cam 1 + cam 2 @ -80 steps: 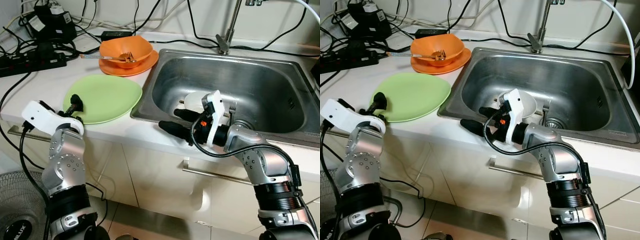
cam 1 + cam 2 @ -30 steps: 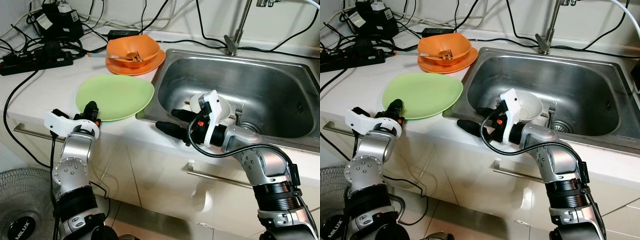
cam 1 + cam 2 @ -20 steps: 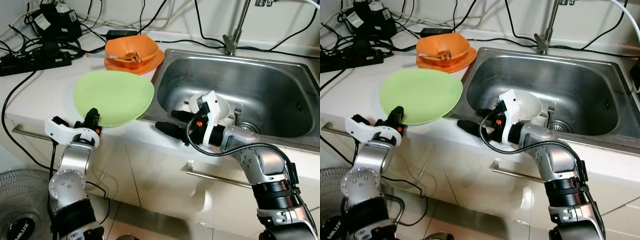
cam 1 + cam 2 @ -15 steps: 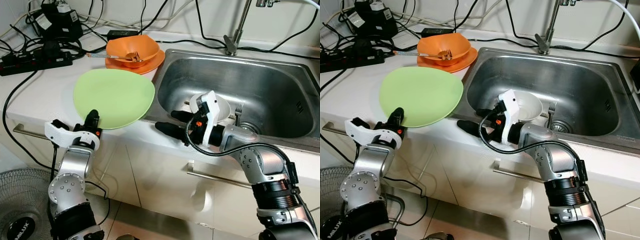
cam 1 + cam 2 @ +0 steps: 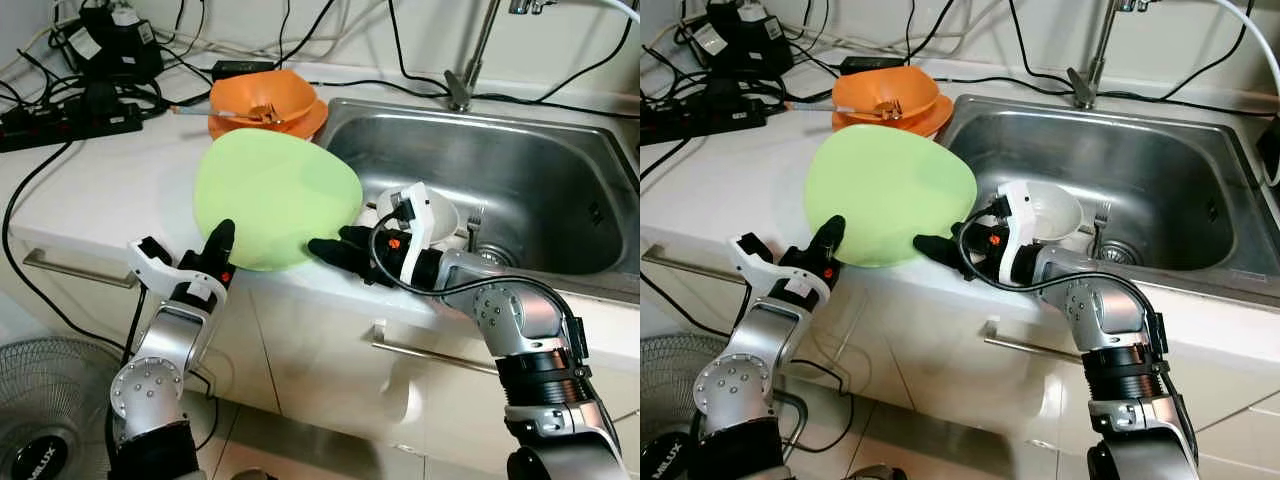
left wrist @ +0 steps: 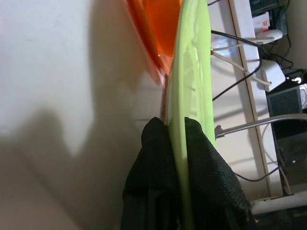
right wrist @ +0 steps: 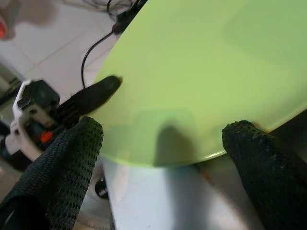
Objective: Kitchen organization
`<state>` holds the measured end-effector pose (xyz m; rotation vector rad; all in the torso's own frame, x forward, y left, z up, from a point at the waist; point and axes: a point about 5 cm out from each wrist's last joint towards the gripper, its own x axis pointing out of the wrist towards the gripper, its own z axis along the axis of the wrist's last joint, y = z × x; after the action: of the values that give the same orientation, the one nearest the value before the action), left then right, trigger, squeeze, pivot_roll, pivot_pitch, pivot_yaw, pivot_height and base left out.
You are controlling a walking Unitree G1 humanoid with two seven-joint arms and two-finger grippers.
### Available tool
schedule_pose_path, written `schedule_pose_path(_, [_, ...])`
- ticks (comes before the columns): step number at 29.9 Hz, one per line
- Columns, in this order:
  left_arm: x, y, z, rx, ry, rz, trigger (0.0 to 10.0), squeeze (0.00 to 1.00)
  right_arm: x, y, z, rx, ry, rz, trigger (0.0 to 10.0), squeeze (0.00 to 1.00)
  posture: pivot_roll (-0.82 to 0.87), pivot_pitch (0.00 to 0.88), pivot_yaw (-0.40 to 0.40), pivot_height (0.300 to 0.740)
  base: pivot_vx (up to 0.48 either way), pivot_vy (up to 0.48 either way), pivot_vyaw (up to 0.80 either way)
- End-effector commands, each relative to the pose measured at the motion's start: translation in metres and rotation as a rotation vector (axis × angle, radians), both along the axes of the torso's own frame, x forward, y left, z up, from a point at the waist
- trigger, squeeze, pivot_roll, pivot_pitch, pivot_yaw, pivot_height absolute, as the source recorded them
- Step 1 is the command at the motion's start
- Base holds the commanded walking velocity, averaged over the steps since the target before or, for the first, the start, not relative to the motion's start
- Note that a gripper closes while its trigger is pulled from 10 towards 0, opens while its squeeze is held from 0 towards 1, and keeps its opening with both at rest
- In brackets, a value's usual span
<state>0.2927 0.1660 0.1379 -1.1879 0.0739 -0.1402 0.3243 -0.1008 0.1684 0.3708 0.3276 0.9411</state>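
Note:
A light green plate (image 5: 275,195) hangs tilted above the counter's front edge beside the sink. My left gripper (image 5: 218,245) is shut on its near rim; in the left wrist view the black fingers (image 6: 153,143) pinch the plate's (image 6: 194,62) edge. My right gripper (image 5: 332,242) stands open at the plate's right lower edge, both fingers in front of the plate's face. An orange bowl (image 5: 262,95) holding a fork rests on an orange plate at the back. A white bowl (image 5: 438,212) and a fork (image 5: 472,220) lie in the sink.
The steel sink (image 5: 560,130) takes up the right, with a faucet (image 5: 465,80) behind it. Power strips and tangled cables (image 5: 70,105) crowd the counter's back left. A fan (image 5: 35,440) stands on the floor below left. Drawer handles (image 5: 430,355) run under the counter.
My left gripper has lifted the green plate off the counter, tipped it up and carried it right toward the sink. My right gripper has hardly moved; the plate has come to it.

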Motion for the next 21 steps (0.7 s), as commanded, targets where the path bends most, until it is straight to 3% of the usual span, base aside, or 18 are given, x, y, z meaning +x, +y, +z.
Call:
schedule_pose_path(1, [-0.002, -0.004, 0.01, -0.009, -0.056, -0.021, 0.0, 0.0, 0.005, 0.0, 0.007, 0.032, 0.003, -0.015, 10.0, 0.0, -0.02, 0.034, 0.035, 0.74, 0.0, 0.0, 0.0])
schedule_pose_path(7, [-0.001, -0.003, 0.015, -0.016, -0.106, -0.03, 0.0, 0.0, 0.014, -0.005, 0.014, 0.09, 0.022, -0.08, 10.0, 0.0, -0.02, 0.032, 0.03, 0.74, 0.0, 0.0, 0.0])
schedule_pose_path(17, [-0.002, -0.001, 0.021, -0.022, -0.135, 0.001, 0.0, 0.0, 0.038, -0.029, 0.038, 0.202, -0.099, -0.36, 10.0, 0.0, -0.02, 0.032, 0.029, 0.74, 0.0, 0.0, 0.0])
schedule_pose_path(21, [-0.001, -0.005, 0.023, -0.032, -0.153, -0.02, 0.0, 0.0, 0.041, -0.03, 0.04, 0.241, -0.091, -0.388, 10.0, 0.0, -0.02, 0.03, 0.031, 0.74, 0.0, 0.0, 0.0])
